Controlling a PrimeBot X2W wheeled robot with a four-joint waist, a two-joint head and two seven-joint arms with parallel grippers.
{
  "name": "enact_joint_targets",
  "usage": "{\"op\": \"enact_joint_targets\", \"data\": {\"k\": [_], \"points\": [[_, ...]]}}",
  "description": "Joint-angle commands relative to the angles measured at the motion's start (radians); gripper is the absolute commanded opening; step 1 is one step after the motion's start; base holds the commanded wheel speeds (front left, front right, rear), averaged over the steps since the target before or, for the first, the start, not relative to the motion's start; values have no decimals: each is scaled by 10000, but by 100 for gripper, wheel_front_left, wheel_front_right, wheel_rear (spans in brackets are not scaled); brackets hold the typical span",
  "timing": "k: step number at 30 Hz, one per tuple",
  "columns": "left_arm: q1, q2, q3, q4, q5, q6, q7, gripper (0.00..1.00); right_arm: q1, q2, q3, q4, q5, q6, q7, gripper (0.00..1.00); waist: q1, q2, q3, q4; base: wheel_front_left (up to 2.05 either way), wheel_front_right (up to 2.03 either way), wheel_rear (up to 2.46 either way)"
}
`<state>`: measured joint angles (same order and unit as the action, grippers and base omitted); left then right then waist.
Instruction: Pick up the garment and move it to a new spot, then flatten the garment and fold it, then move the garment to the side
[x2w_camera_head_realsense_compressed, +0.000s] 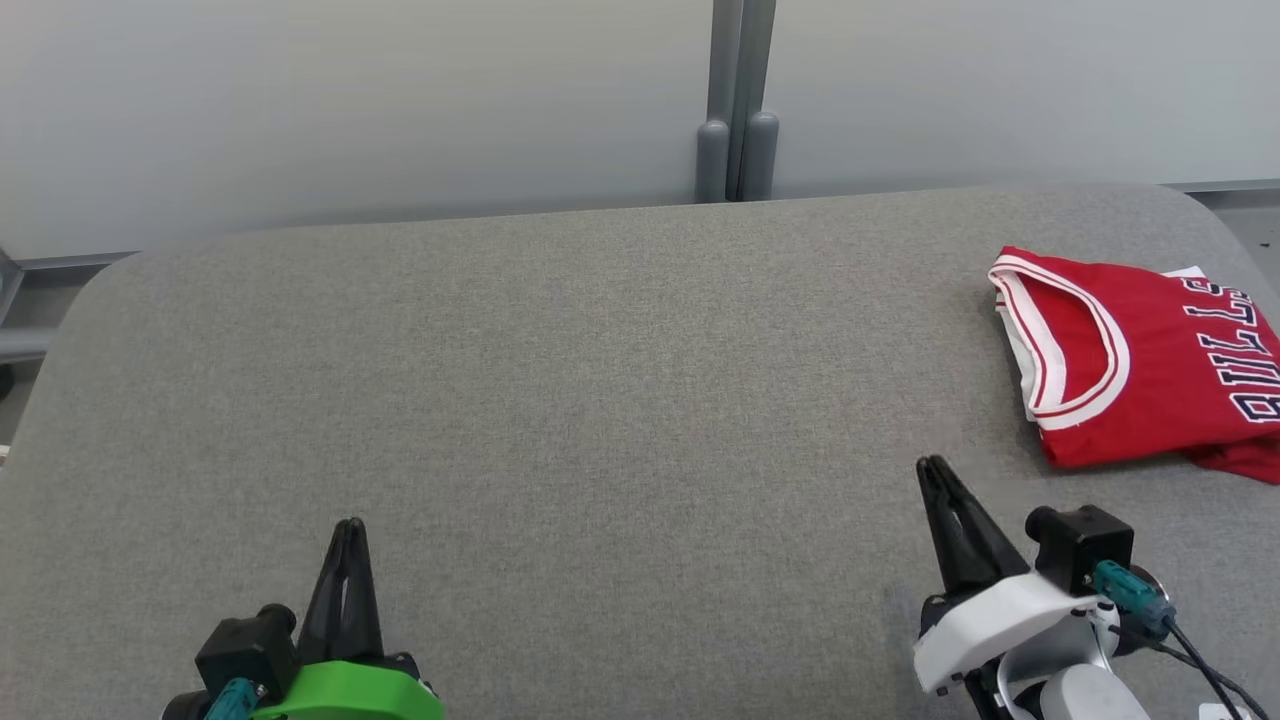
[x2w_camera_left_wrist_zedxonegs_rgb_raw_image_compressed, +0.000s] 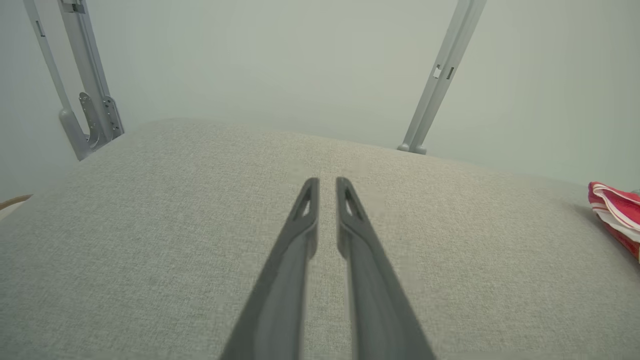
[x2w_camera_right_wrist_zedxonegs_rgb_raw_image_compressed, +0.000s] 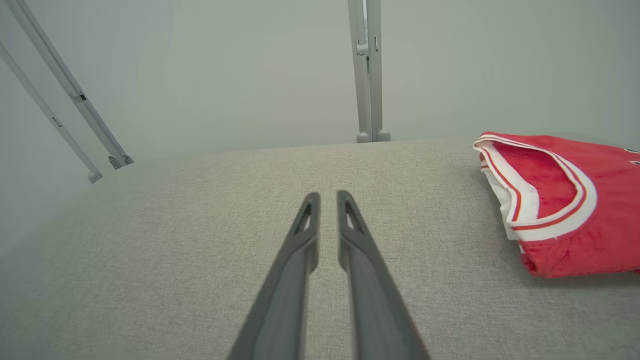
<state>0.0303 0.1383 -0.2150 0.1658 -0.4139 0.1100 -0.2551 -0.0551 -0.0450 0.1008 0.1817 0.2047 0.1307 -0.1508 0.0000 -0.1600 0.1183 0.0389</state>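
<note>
A red Bulls jersey (x2w_camera_head_realsense_compressed: 1150, 370) lies folded at the far right of the grey padded table (x2w_camera_head_realsense_compressed: 600, 400), its white-trimmed neckline turned towards the middle and its outer part running past the head view's right border, as I hold both arms low at the near edge. My left gripper (x2w_camera_head_realsense_compressed: 349, 524) points up the table, well apart from the cloth. Its two dark fingers are drawn close, with only a slim gap between the tips and nothing in them. My right gripper (x2w_camera_head_realsense_compressed: 933, 463), just as narrow and just as empty, stands near the jersey's near-left corner without touching it. I judge the fold made and the garment set aside, so the step in hand is a clean withdrawal. I would carry both pairs of fingers above the table's surface and steer the right one away from the folded edge, so it neither snags the hem nor drags the layers open. No box or basket figures here; the jersey rests directly on the table.
</note>
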Motion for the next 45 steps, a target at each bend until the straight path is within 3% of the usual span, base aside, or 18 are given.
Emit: {"op": "enact_joint_targets", "data": {"k": [1,5,12,45], "points": [[-1,-11,7,68,-68,-9,21,0,27,3,-15,69,75,0,19,0,0,0,1,-2,0,0,0],[-226,-72,224,146,-897,-89,276,0,-141,-1,-234,218,1031,0,233,0,0,18,-4,-18,0,0,0],[-491,-138,455,299,-1825,-235,549,0,-343,-6,-469,404,2097,0,460,0,0,0,36,-37,0,0,0],[-1820,-440,1487,1304,-5945,-1045,1778,0,-1178,-34,-1519,1182,6835,1,1484,0,0,0,141,-140,0,0,0]]}}
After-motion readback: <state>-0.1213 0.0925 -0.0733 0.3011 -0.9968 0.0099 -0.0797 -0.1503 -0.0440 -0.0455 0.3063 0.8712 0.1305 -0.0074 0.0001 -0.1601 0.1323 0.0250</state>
